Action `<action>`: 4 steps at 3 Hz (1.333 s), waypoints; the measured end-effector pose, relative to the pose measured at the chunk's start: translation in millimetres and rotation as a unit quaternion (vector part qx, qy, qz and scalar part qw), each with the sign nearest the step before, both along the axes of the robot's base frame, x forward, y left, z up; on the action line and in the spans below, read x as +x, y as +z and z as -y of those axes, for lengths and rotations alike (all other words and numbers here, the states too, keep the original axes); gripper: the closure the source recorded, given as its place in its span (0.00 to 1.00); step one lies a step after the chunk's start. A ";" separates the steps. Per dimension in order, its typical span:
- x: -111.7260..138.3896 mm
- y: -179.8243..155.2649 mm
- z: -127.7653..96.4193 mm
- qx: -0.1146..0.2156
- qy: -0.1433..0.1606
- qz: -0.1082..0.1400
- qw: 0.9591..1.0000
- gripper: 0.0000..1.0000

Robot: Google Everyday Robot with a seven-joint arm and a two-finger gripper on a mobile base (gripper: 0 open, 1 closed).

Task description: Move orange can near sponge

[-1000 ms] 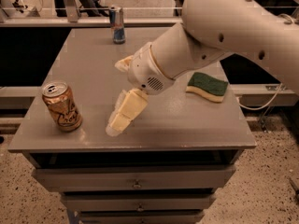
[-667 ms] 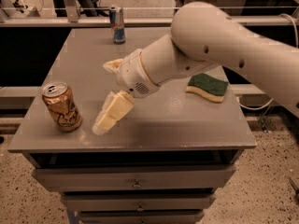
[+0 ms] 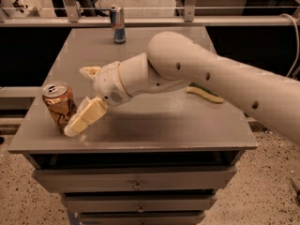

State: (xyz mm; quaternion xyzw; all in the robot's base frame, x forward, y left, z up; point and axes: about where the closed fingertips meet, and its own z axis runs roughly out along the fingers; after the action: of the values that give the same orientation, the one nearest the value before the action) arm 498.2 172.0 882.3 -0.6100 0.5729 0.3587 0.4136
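Camera view looks down on a grey tabletop (image 3: 154, 125), where the cream pincer (image 3: 77, 100) sits low at the left end of a thick pale arm (image 3: 187, 74) that reaches in from the right. Its fingers (image 3: 86, 117) are spread wide and hold nothing: one lies low along the surface toward the front edge, and the other points up and back. The orange can (image 3: 57, 102) stands upright just left of the pincer, close against the lower finger, though actual contact cannot be told. Its silver top shows the tab, and its tan side carries dark cursive lettering that cannot be read. Well to the right of the pincer, past the arm's wrist, the sponge (image 3: 206, 94) lies flat, mostly hidden behind the arm, with only a strip of green top and pale base showing. Far behind the pincer, near the back edge, stands a slim blue-and-silver can (image 3: 117, 25) whose label cannot be read. Below the front edge are drawers (image 3: 136, 179).
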 end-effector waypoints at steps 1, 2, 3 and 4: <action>-2.8 -4.0 -36.5 0.042 0.013 -0.025 0.999 0.08; -3.1 -1.4 -52.6 0.065 0.018 -0.043 0.997 0.29; 1.0 9.0 -49.4 0.076 0.009 -0.043 0.996 0.51; 17.3 28.9 -23.9 0.079 -0.012 -0.020 0.997 0.76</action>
State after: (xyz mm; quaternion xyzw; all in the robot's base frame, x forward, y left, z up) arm 515.6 196.0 911.2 -0.5610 0.5584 0.4101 0.4532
